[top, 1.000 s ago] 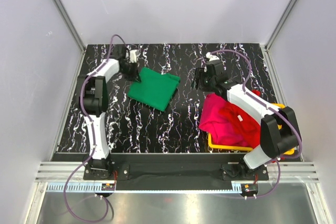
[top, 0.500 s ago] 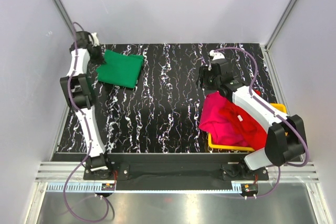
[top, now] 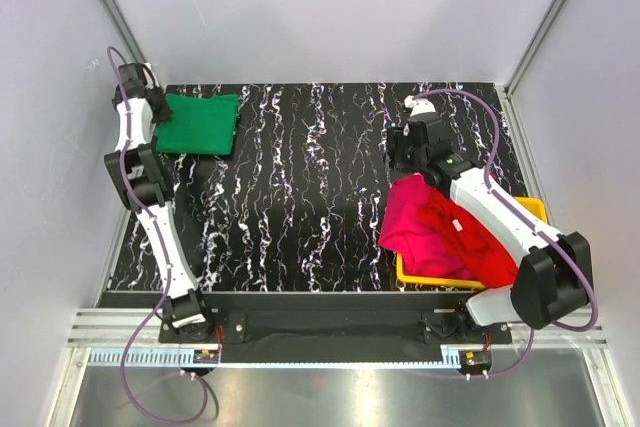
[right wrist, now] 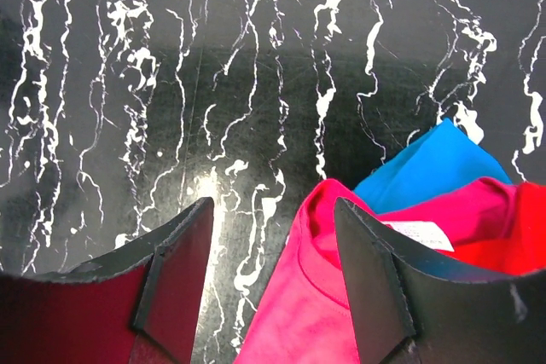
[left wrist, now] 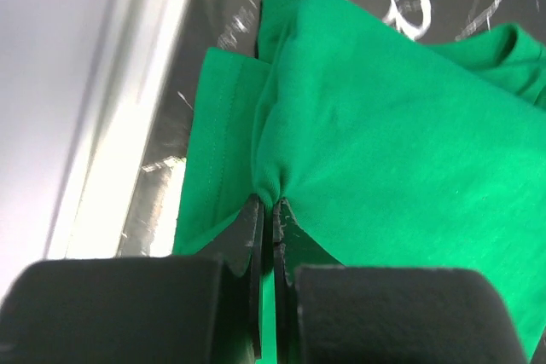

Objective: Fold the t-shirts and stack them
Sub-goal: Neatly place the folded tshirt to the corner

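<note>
I see L tool pinching a fold of green t-shirt at far-left corner of surface. R tool spread, just over pink t-shirt.

Overhead and close left wrist share green t-shirt.

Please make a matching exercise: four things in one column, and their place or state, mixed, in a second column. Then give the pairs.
1. green t-shirt
2. right gripper
3. yellow tray
4. blue t-shirt

A. open, holding nothing
B. partly covered by the magenta-pink t-shirt
C. far left corner of the table, pinched by the left gripper
D. only a corner shows, right wrist view

Pairs: 1-C, 2-A, 3-B, 4-D
</note>
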